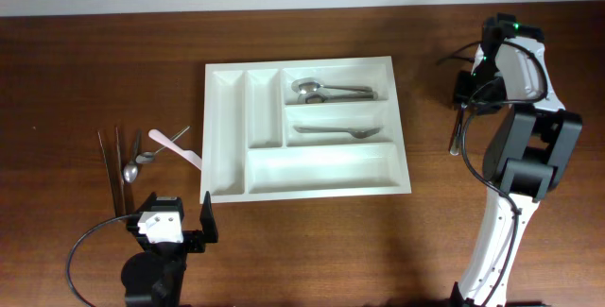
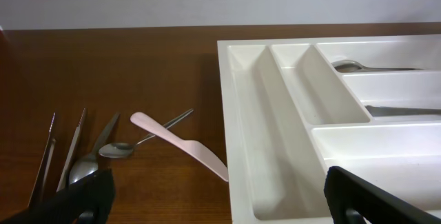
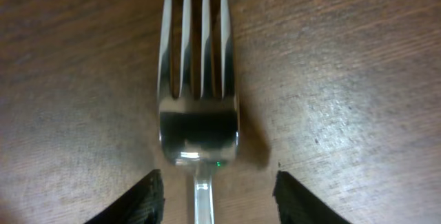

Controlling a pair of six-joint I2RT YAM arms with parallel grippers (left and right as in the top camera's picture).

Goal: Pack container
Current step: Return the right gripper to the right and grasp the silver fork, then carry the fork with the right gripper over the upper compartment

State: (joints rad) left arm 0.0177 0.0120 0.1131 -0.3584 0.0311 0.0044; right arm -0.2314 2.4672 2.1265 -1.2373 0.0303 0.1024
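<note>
The container (image 1: 227, 146) is a white cutlery tray in the middle of the table. Its top right compartment holds a metal spoon with other metal pieces (image 1: 326, 90), and the compartment below holds another metal utensil (image 1: 336, 132). A metal fork (image 3: 198, 86) lies on the wood to the tray's right, its handle (image 1: 457, 135) showing from overhead. My right gripper (image 3: 213, 200) is low over it, open, one finger on each side of the fork's neck with a gap on both sides. Near the front left edge my left gripper (image 2: 220, 203) stands wide open and empty before the container's corner (image 2: 238, 182).
Left of the tray lie a pink plastic knife (image 2: 179, 145), a metal spoon (image 2: 117, 148), another spoon (image 2: 86, 165) and two thin metal sticks (image 1: 109, 167). The right arm (image 1: 515, 156) stands at the table's right side.
</note>
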